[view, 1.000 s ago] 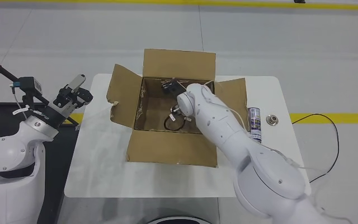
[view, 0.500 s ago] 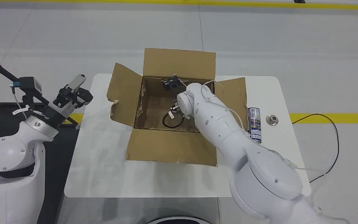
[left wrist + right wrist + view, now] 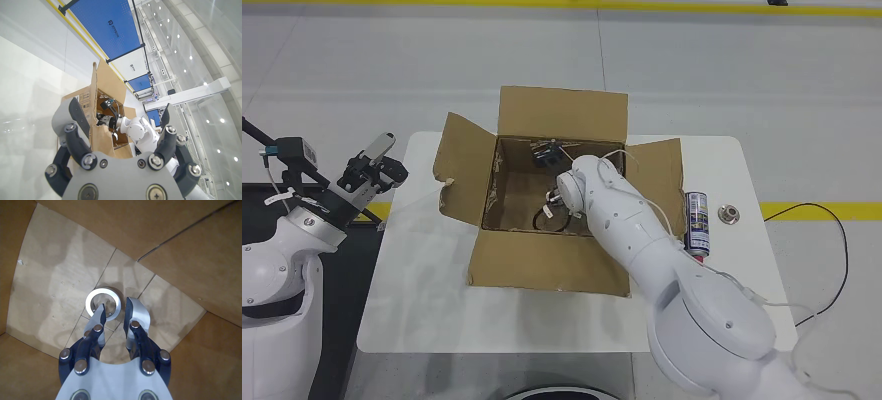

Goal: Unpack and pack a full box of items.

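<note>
**Desk:** What's the biggest thing on your screen?

**Me:** The white tabletop (image 3: 422,300), and on it the cardboard box (image 3: 547,268) with its flaps open. From the left wrist I can see black handling symbols (image 3: 85,98) printed on its outer wall. I can't make out any wording beside them.

**Desk:** And the arms?

**Me:** My right arm goes down into the box from above and covers much of its floor in the top view. The right gripper (image 3: 115,303) hangs low over that floor, fingers apart, astride the rim of a metal ring (image 3: 89,303) lying flat there. One fingertip is over the hole, the other just outside the rim. Whether either one touches the metal, I cannot tell. The left gripper (image 3: 121,106) is held off the tabletop's left edge, well apart from the box, with its fingers spread wide and nothing between them.

**Desk:** Anything outside the box?

**Me:** A can (image 3: 697,220) lies on its side on the tabletop just beside the box's right flap. Its printed label is too small for me to read. Just beside the can sits a small round metal part (image 3: 729,213).
</note>
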Action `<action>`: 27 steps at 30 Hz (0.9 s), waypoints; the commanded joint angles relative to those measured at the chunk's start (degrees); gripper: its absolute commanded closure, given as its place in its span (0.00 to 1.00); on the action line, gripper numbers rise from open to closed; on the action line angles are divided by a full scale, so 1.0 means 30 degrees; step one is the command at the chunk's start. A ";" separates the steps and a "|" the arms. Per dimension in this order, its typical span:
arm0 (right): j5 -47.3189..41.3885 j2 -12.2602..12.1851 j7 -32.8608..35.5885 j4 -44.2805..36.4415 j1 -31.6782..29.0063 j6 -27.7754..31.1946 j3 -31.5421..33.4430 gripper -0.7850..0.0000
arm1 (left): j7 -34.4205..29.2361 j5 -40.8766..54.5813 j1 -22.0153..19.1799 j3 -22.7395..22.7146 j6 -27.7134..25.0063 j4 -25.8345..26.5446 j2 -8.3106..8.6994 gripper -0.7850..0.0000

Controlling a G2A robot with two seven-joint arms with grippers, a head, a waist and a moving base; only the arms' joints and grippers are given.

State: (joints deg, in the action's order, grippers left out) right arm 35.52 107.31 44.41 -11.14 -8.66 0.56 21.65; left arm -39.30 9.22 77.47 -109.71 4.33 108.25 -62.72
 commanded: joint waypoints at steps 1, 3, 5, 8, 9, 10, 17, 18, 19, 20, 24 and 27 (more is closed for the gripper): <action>0.0115 -0.0004 0.0048 0.0079 0.0034 0.0255 0.0030 0.65 | 0.0000 0.0000 0.0000 0.0000 0.0000 0.0000 0.0000 0.00; 0.0327 -0.0010 0.0241 0.0101 0.0042 0.0696 0.0006 0.66 | 0.0000 0.0000 0.0000 0.0000 0.0000 0.0000 0.0000 0.00; 0.0526 -0.0018 0.0443 0.0122 0.0012 0.1097 -0.0016 0.67 | 0.0000 0.0000 0.0000 0.0000 0.0000 0.0000 0.0000 0.00; 0.0826 -0.0023 0.0791 0.0136 -0.0084 0.1642 -0.0059 0.68 | 0.0000 0.0000 0.0000 0.0000 0.0000 0.0000 0.0000 0.00; 0.0875 -0.0025 0.0870 0.0142 -0.0118 0.1770 -0.0049 0.68 | 0.0000 0.0000 0.0000 0.0000 0.0000 0.0000 0.0000 0.00; 0.0918 -0.0028 0.0921 0.0171 -0.0133 0.1838 -0.0031 0.69 | 0.0000 0.0000 0.0000 0.0000 0.0000 0.0000 0.0000 0.00; 0.1071 -0.0049 0.0967 0.0212 -0.0196 0.1991 0.0174 1.00 | 0.0000 0.0000 0.0000 0.0000 0.0000 0.0000 0.0000 0.00; 0.1098 -0.0052 0.0973 0.0211 -0.0198 0.1994 0.0201 1.00 | 0.0000 0.0000 0.0000 0.0000 0.0000 0.0000 0.0000 0.00; 0.1108 -0.0056 0.0997 0.0214 -0.0193 0.2032 0.0236 1.00 | 0.0000 0.0000 0.0000 0.0000 0.0000 0.0000 0.0000 0.00; 0.1113 -0.0067 0.0991 0.0240 -0.0155 0.2033 0.0279 1.00 | 0.0000 0.0000 0.0000 0.0000 0.0000 0.0000 0.0000 0.00; 0.0820 -0.0164 0.0700 0.0411 0.0096 0.2175 0.0619 1.00 | 0.0000 0.0000 0.0000 0.0000 0.0000 0.0000 0.0000 0.00; 0.0184 -0.0318 0.0380 0.0523 0.0462 0.2896 0.1082 1.00 | 0.0000 0.0000 0.0000 0.0000 0.0000 0.0000 0.0000 0.00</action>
State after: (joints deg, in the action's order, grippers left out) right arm 36.76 106.53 45.85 -9.70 -7.72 8.37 24.41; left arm -39.30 9.22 77.47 -109.71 4.33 108.25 -62.72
